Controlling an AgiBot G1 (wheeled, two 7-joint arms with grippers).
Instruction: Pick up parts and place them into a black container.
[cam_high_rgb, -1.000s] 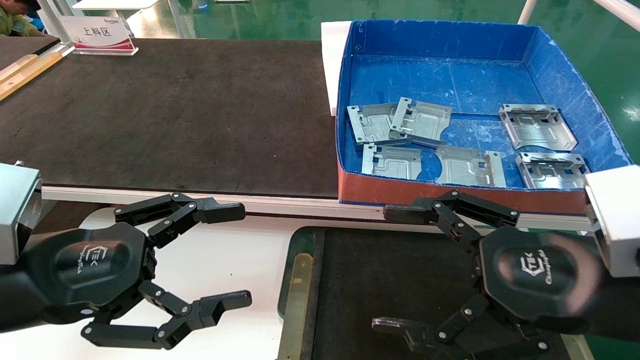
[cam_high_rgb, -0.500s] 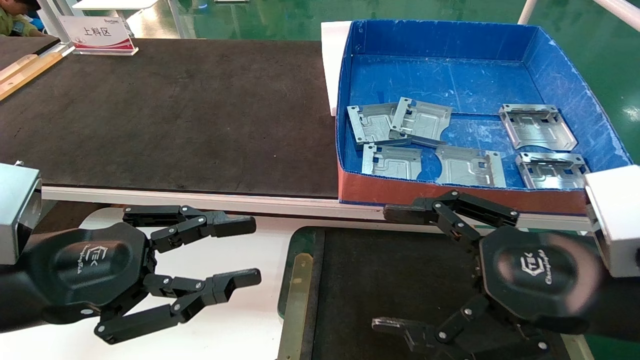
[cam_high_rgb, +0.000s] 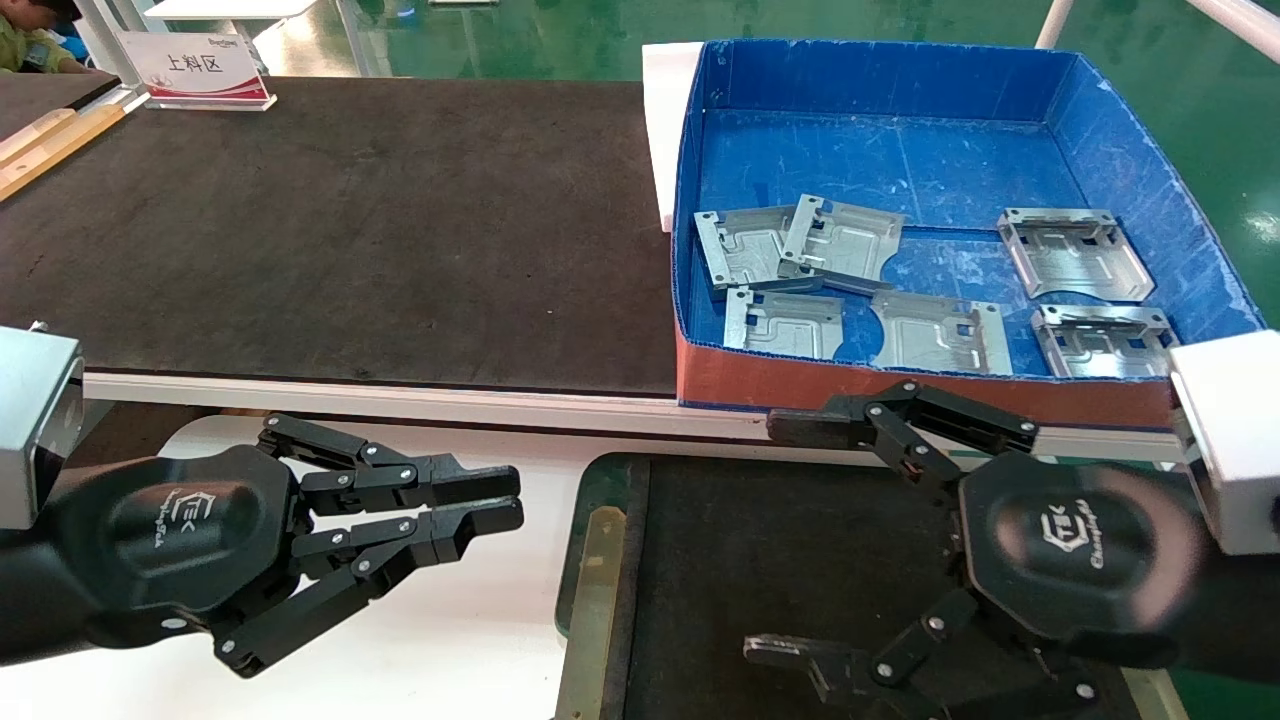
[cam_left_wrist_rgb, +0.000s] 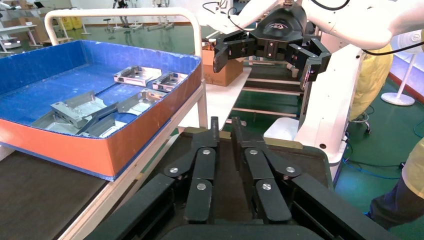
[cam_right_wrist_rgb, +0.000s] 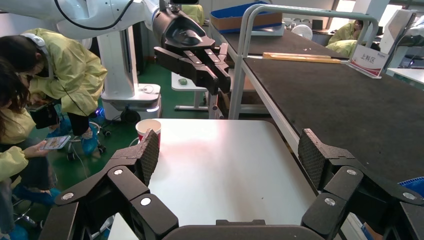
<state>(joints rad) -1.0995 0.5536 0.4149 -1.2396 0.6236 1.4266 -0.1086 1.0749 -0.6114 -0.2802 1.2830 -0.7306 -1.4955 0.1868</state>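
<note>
Several silver-grey parts lie in the blue box (cam_high_rgb: 1130, 140) at the far right: two overlapping (cam_high_rgb: 745, 248) (cam_high_rgb: 842, 238), two by the red-brown front wall (cam_high_rgb: 783, 322) (cam_high_rgb: 940, 332), two at the right (cam_high_rgb: 1072, 252) (cam_high_rgb: 1100, 340). They also show in the left wrist view (cam_left_wrist_rgb: 80, 107). The black container (cam_high_rgb: 597, 478), with its green rim and a brass strip, lies near me below the box and holds no part that I can see. My left gripper (cam_high_rgb: 508, 500) is shut and empty over the white table, left of the container. My right gripper (cam_high_rgb: 778, 540) is open and empty above the container floor.
A long black mat (cam_high_rgb: 350, 230) covers the bench left of the blue box, with a sign (cam_high_rgb: 195, 68) at its far left. The white table (cam_high_rgb: 480, 620) lies under my left gripper. A paper cup (cam_right_wrist_rgb: 148, 126) stands at its far edge; people stand beyond.
My left gripper's fingers have closed from wide open to shut, on nothing. The right arm and the parts have not moved.
</note>
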